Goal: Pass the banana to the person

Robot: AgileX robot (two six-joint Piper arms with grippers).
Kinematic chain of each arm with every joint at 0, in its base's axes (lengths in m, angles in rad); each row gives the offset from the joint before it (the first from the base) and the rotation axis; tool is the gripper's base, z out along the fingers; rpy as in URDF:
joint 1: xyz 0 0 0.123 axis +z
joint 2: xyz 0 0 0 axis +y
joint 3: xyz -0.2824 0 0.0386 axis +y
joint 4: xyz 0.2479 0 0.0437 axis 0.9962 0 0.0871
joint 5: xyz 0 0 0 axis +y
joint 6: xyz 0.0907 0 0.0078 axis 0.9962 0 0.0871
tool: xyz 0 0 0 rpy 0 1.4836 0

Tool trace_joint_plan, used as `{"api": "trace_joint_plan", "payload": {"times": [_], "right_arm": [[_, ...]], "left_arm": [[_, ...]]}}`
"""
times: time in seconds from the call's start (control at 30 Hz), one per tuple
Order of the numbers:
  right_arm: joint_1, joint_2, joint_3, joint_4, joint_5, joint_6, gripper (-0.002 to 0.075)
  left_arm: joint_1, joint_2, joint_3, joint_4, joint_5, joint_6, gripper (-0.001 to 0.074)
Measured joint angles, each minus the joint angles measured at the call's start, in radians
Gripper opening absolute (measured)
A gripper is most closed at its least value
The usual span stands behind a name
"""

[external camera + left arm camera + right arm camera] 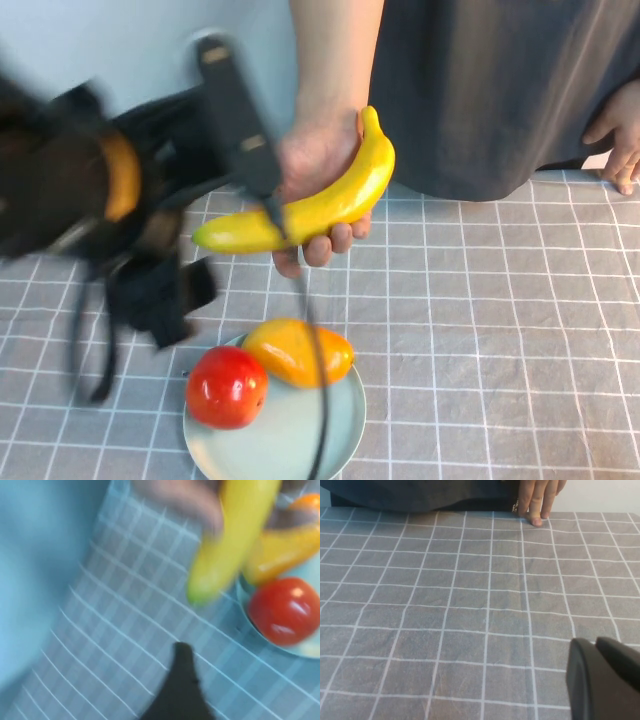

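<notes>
The banana (318, 203), long and yellow with a greenish tip, lies in the person's hand (315, 150) above the table's far side. The person (480, 80) wears a dark grey top. My left gripper (165, 285) is a blurred black shape just left of the banana's tip, open and apart from the fruit. In the left wrist view the banana (230, 545) is blurred above one black finger (182, 690). My right gripper (597, 647) is shut and empty, low over the checked cloth; it is out of the high view.
A pale plate (300, 440) at the front holds a red tomato (227, 386) and an orange-yellow mango-like fruit (298, 352). A black cable (318, 400) hangs across the plate. The person's other hand (620, 140) rests at the table's far right edge.
</notes>
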Motion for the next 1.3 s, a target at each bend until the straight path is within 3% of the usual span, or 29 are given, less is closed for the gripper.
{"api": "trace_joint_plan", "payload": {"times": [0.07,0.17,0.2,0.3,0.53,0.67,1.0,1.17,1.3], "right_arm": [[0.0,0.0,0.0,0.0,0.0,0.0,-0.0007],[0.0,0.0,0.0,0.002,0.0,0.0,-0.0007],[0.0,0.0,0.0,0.002,0.0,0.0,-0.0007],[0.0,0.0,0.0,0.0,0.0,0.0,-0.0007],[0.0,0.0,0.0,0.0,0.0,0.0,-0.0007],[0.0,0.0,0.0,0.0,0.0,0.0,-0.0007],[0.0,0.0,0.0,0.0,0.0,0.0,-0.0007],[0.0,0.0,0.0,0.0,0.0,0.0,-0.0007],[0.0,0.0,0.0,0.0,0.0,0.0,-0.0007]], "left_arm": [[0.004,-0.089,0.087,0.0,0.003,-0.099,0.0454],[0.011,-0.212,0.225,0.0,0.005,-0.215,0.0177],[0.011,-0.256,0.273,0.0,0.005,-0.246,0.0117],[0.011,-0.389,0.397,-0.024,-0.023,-0.335,0.0038],[0.011,-0.749,0.602,-0.054,-0.173,-0.571,0.0006],[0.011,-0.886,0.64,-0.057,-0.166,-0.659,0.0004],[0.011,-1.014,0.644,0.025,-0.116,-0.74,0.0004],[0.043,-1.023,0.746,0.014,-0.466,-0.6,0.0004],[0.2,-1.023,0.896,-0.093,-0.81,-0.401,0.0004]]}}
